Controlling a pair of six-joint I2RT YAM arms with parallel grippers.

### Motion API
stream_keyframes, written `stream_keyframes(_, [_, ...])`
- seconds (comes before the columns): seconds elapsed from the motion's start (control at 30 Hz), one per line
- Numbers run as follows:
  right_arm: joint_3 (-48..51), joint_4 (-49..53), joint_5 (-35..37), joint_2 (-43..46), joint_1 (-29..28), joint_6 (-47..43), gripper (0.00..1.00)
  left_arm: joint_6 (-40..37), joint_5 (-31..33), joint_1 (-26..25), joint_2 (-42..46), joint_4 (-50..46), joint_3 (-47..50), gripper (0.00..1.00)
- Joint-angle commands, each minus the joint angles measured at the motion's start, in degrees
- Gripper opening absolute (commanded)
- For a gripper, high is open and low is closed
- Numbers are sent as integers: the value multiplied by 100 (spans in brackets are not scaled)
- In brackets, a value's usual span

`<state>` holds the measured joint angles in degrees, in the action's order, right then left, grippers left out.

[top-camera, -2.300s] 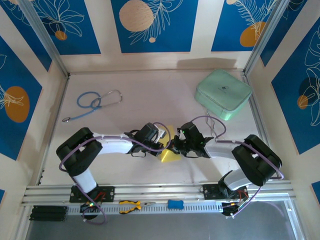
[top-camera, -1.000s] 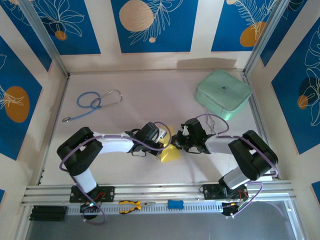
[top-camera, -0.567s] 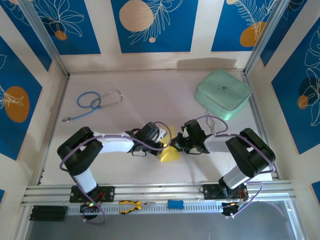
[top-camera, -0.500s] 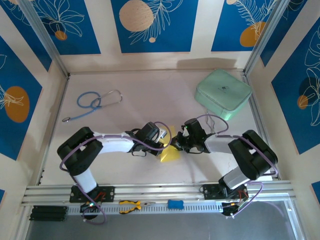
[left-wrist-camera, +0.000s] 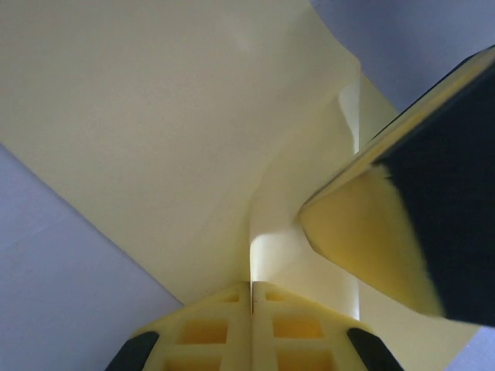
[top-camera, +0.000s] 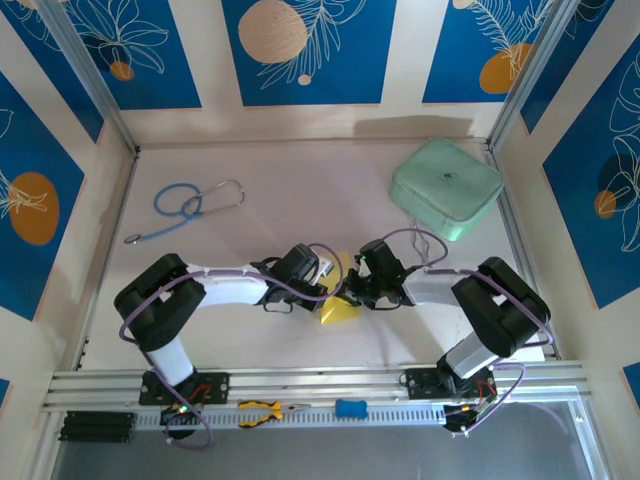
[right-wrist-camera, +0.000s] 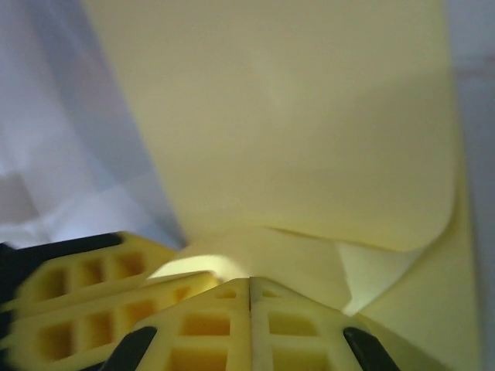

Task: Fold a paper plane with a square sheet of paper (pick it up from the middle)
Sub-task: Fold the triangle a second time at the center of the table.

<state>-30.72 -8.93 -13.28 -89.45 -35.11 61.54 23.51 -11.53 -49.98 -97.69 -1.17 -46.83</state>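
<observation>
The pale-yellow sheet of paper is partly folded and sits between my two grippers near the table's middle front. My left gripper is shut on a fold of it; in the left wrist view the paper runs straight into the closed seam of the left gripper. My right gripper faces it from the right, also shut but with no paper between its fingers, its tips against the folded paper. The right gripper's finger shows close beside the left one. The left gripper's fingers appear at the left.
A mint-green case stands at the back right. A blue stethoscope lies at the back left. Yellow-handled pliers and a small blue object rest on the front rail between the arm bases.
The right arm's wrist has crept left towards the left gripper, and the paper's lower flap has shifted slightly. The left arm has stayed put. Both grippers remain shut.
</observation>
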Motion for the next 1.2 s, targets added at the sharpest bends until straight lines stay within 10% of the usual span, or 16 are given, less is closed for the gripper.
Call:
stream_keyframes(0.0, [179,-16,94,-142,119,1,0,-118,-2,76,-165,-373,-54,0])
stream_keyframes(0.67, [189,175,247,223,988,-98,0,-149,-28,77,-268,-428,-120,0])
stream_keyframes(1.17, [-121,138,-257,344,445,-490,0,-153,-25,85,-233,-415,-107,0])
